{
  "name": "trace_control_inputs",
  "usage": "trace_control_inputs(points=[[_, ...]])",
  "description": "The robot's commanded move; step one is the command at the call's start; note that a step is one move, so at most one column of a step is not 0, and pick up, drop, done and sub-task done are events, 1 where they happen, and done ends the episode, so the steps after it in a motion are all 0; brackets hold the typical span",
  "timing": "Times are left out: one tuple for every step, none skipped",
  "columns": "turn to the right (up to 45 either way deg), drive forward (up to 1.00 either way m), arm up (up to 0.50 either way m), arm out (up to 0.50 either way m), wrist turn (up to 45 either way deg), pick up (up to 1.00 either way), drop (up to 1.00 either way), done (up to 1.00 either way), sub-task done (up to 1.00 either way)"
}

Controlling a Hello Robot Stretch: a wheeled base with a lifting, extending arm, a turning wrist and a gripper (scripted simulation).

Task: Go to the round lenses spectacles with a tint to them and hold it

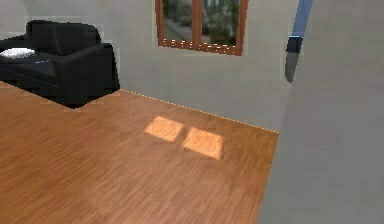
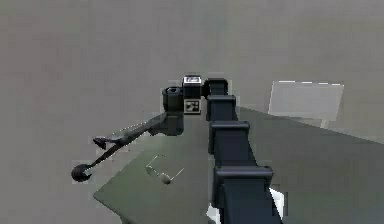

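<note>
In the arm side view my arm [image 2: 235,150] rises from the bottom edge over a dark green tabletop [image 2: 320,170]. My gripper [image 2: 90,158] reaches down-left from its dark body [image 2: 174,100], with the thin fingers [image 2: 120,136] ending at the table's left edge. Only bare tabletop and grey wall lie behind the fingertips, so it holds nothing. A small pale wire-like thing [image 2: 161,172], possibly the spectacles, lies flat on the table, right of the fingertips and left of the arm.
A pale see-through panel [image 2: 306,101] stands at the table's far right. In the forward view a black armchair [image 1: 58,62] with a white thing [image 1: 17,52] on it sits at the upper left. A window [image 1: 202,24] is ahead, a grey wall [image 1: 335,150] closes the right, and wood floor [image 1: 120,170] lies open.
</note>
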Motion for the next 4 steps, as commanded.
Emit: trace_control_inputs(points=[[0.0, 0.0, 0.0, 0.0, 45.0, 0.0, 0.0, 0.0, 0.0], [0.0, 0.0, 0.0, 0.0, 27.0, 0.0, 0.0, 0.0, 0.0], [0.0, 0.0, -0.3, 0.0, 0.0, 0.0, 0.0, 0.0, 0.0], [0.0, 0.0, 0.0, 0.0, 0.0, 1.0, 0.0, 0.0, 0.0]])
